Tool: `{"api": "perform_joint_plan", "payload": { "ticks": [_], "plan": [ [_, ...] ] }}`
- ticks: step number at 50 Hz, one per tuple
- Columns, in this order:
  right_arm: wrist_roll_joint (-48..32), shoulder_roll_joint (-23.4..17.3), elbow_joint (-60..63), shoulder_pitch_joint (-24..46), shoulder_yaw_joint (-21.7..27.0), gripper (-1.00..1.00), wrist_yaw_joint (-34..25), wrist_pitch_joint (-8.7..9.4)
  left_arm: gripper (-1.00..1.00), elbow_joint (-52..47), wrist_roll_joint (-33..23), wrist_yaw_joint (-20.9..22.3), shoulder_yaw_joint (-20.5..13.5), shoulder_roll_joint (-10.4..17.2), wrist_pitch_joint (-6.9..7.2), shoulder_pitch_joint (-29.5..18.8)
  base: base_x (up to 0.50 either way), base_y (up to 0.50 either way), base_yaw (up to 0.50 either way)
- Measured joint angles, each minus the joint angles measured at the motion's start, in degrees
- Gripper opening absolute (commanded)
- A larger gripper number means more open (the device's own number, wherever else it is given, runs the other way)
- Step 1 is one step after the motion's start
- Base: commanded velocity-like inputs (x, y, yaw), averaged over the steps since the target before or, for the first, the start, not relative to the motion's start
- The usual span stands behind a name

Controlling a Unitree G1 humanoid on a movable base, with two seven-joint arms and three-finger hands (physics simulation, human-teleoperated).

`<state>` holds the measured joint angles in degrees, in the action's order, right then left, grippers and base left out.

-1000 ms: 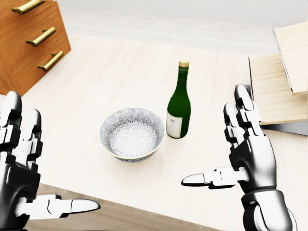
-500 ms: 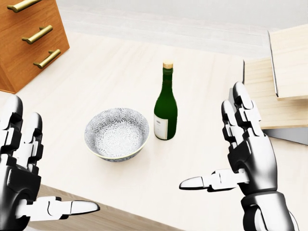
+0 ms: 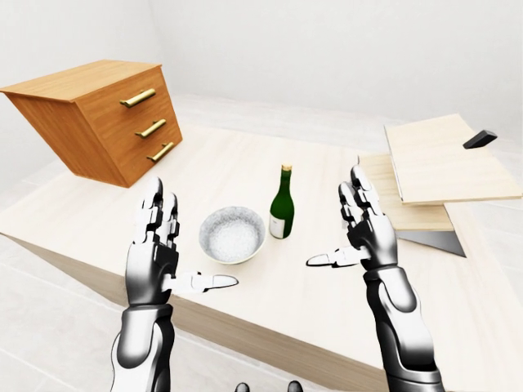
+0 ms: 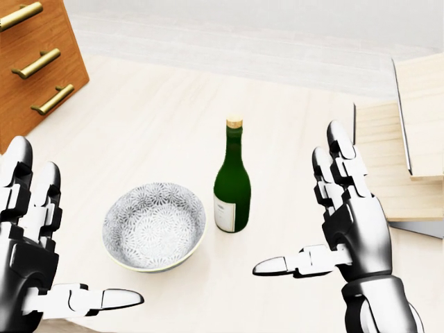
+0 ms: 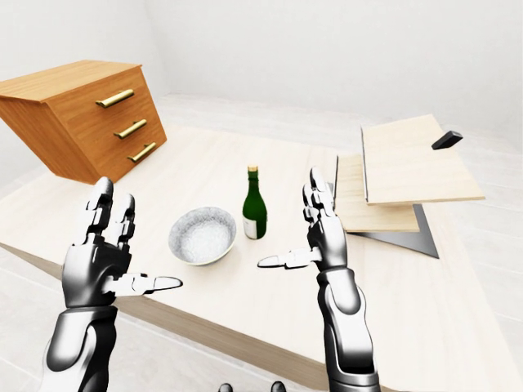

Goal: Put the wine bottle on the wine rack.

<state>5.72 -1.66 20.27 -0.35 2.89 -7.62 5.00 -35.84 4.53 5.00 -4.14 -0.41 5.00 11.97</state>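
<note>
Pale wood grain runs across the table, a broad light slab whose near edge shows a thick, darker side in the left-eye view; around it the floor and walls are plain white.

Nearest the camera, both hands are raised palm-inward over the table's near edge, built of glossy silver segments with dark joints. The left hand sits at the lower left of the head view, two fingers upright and the thumb pointing right, spread and holding nothing. The right hand stands at the lower right, its fingers likewise extended upward and the thumb reaching left, also empty.

Between them, closer to the left hand, a round bowl with a fine grey-and-white patterned surface and a pale rim rests on the table. Just beside its right rim stands the wine bottle, upright, dark green glass with a white label low on its body and a tan cork-coloured top. It stands apart from both hands, to the left of the right thumb's tip.

Farther off, at the right, stacked flat light-wood boards form the wine rack, with a small dark block on top. At the far left a tilted orange-brown chest of drawers carries three brass bar handles.
</note>
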Motion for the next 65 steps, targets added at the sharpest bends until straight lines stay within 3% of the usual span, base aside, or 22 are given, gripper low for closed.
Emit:
{"api": "perform_joint_plan", "payload": {
  "ticks": [37,52,65],
  "plan": [
    [-0.73,0.07,-5.54,2.97,-0.46,1.0,0.91,0.0,1.0,2.45,1.04,0.39,-0.26,-0.19,0.0,1.07,0.09,-0.02,0.0],
    [0.05,-0.44,-10.97,9.93,0.15,1.0,1.51,0.0,1.0,1.83,1.21,0.43,-0.3,-0.22,0.0,1.37,0.0,0.0,0.0],
    [1.01,-1.1,-23.81,19.03,1.35,1.0,3.77,0.0,1.0,1.21,1.22,0.38,-0.3,-0.18,0.0,1.32,0.0,0.0,0.0]
  ]
}}
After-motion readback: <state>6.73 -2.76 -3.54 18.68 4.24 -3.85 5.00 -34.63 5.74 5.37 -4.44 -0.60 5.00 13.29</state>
